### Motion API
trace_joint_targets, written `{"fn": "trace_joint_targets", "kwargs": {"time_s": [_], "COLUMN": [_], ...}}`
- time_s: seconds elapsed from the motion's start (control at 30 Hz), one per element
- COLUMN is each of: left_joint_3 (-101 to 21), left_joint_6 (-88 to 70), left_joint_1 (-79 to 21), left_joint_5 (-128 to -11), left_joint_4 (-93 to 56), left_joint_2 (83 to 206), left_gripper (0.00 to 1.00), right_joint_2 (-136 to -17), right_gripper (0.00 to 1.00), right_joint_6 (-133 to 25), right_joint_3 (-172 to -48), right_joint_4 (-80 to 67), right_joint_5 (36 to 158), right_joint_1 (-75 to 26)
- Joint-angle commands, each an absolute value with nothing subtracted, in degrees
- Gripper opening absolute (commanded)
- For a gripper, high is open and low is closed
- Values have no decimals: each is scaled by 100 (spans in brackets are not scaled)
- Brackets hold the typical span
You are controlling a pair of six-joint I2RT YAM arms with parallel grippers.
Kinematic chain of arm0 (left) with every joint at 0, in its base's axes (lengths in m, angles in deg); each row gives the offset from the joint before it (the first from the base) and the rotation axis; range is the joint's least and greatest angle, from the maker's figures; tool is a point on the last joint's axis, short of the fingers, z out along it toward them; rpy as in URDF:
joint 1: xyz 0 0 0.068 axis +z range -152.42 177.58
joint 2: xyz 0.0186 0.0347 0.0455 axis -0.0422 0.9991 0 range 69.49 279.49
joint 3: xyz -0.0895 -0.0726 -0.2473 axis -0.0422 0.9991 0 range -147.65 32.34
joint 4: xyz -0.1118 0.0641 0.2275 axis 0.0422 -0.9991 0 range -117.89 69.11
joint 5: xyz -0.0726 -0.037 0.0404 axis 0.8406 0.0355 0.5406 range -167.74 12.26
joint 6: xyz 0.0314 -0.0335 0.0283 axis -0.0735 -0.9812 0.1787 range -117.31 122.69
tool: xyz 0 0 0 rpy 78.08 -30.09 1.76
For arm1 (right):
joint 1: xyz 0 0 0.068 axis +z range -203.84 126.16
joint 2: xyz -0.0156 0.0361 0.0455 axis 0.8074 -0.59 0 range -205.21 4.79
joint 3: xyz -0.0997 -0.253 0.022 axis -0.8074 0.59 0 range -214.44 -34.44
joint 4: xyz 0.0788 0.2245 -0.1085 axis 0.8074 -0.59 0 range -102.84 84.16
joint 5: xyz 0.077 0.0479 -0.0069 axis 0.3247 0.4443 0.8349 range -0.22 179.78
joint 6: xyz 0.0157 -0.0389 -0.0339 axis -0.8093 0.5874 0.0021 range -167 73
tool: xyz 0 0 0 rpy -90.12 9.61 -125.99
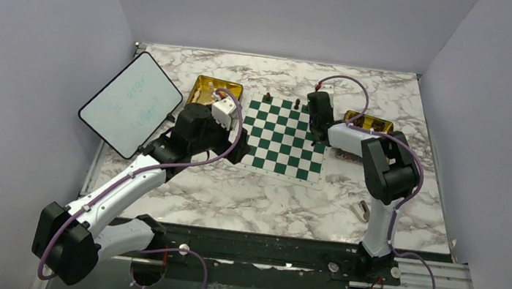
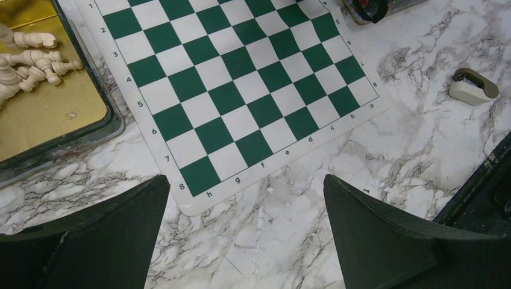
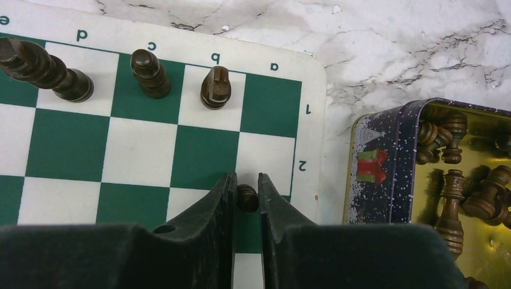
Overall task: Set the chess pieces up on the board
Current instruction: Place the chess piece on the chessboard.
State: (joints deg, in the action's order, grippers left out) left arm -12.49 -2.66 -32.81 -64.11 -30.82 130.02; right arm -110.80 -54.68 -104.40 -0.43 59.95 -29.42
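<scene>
Worktop (image 1: pixel 232 193): marble-patterned, with everything below resting on it.
Grey-beige block (image 2: pixel 473 86): it lay alone on the worktop, off the board's near right corner.
Left tool (image 2: pixel 245 183): its jaws were spread as wide as they go and held nothing. It hung over bare worktop just off the board's near corner by the "h" and "8" marks.
Board (image 2: pixel 241 90): the green and white mat lay flat at mid-worktop, most of its squares bare.
Right tool (image 3: pixel 247 180): its fingers were pinched onto a dark piece (image 3: pixel 247 198) over the a-file edge, near the row marked 2. I could not tell if the piece touched the board.
Three dark pieces (image 3: pixel 149 73): they stood on row 1, on squares b, c and d.
Tin (image 3: pixel 385 162): it sat just beside the board's right edge, holding loose dark pieces (image 3: pixel 452 211).
Gold tray (image 2: pixel 54 114): it sat at the board's left, with cream pieces (image 2: pixel 30 60) lying tumbled inside.
White tablet (image 1: pixel 131 103): it was at the far left, propped at a tilt.
</scene>
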Motion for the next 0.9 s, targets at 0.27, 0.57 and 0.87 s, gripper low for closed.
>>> {"fn": "trace_joint_targets", "kwargs": {"time_s": [0.27,0.57,0.87], "left_joint_3": [-1195,-1195,-1205], "left_joint_6": [-276,-267,-270], "left_joint_1": [-3300,-3301,-3301], "left_joint_5": [-6458,-6476,-6471], "left_joint_4": [-2948,-2950,-2950], "left_joint_2": [12904,12913,12935], "left_gripper": [99,99,99], "right_joint_2": [-10844,-11103,-11329], "right_gripper": [16,15,16], "right_joint_6": [-5588,-5835,-5954], "right_joint_3": [-10733,-10985,-11134], "right_joint_4": [-210,-154,-207], "right_joint_5": [6151,6297,6350], "right_joint_1": [-2914,-2914,-2915]}}
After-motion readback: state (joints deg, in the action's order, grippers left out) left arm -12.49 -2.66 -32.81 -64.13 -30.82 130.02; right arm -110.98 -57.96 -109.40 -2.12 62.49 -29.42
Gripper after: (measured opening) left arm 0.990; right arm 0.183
